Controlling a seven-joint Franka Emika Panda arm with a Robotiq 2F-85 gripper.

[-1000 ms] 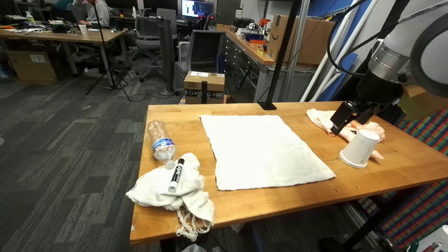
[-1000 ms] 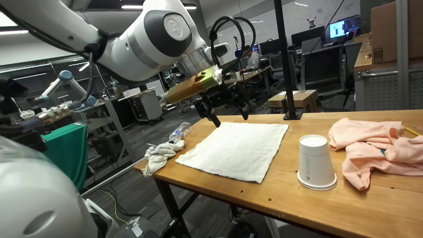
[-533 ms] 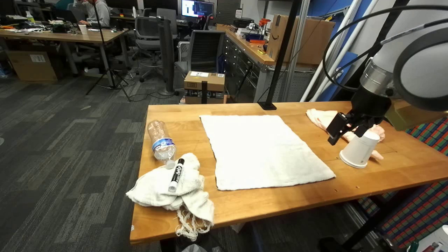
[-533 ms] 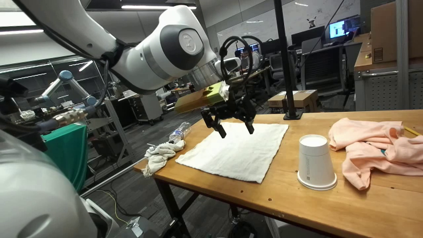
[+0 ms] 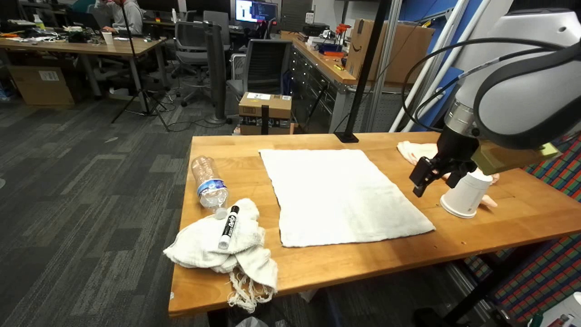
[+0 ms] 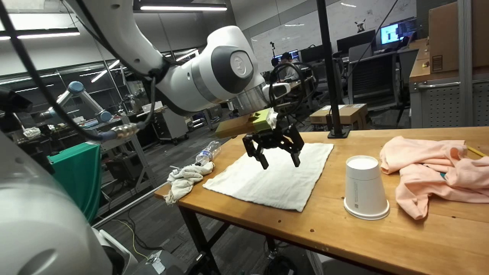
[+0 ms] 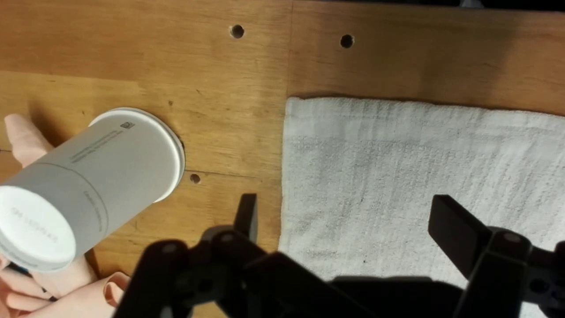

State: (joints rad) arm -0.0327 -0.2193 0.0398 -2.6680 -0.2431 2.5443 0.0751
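White cloth (image 7: 353,176) lies flat beneath the fingers (image 7: 459,236), which stand wide apart and empty, and dropping them too low could ruck its surface, while a sideways drift could topple the upturned cup (image 7: 114,163) beside them.

A white-and-grey jointed robot arm (image 6: 183,84) and, farther back, a blue-and-silver arm (image 6: 76,88) mark a robotics lab with dark mesh-backed office chairs (image 5: 265,61), a lit flat computer monitor (image 5: 255,11) and a wood-topped black drawer cabinet (image 5: 307,75).
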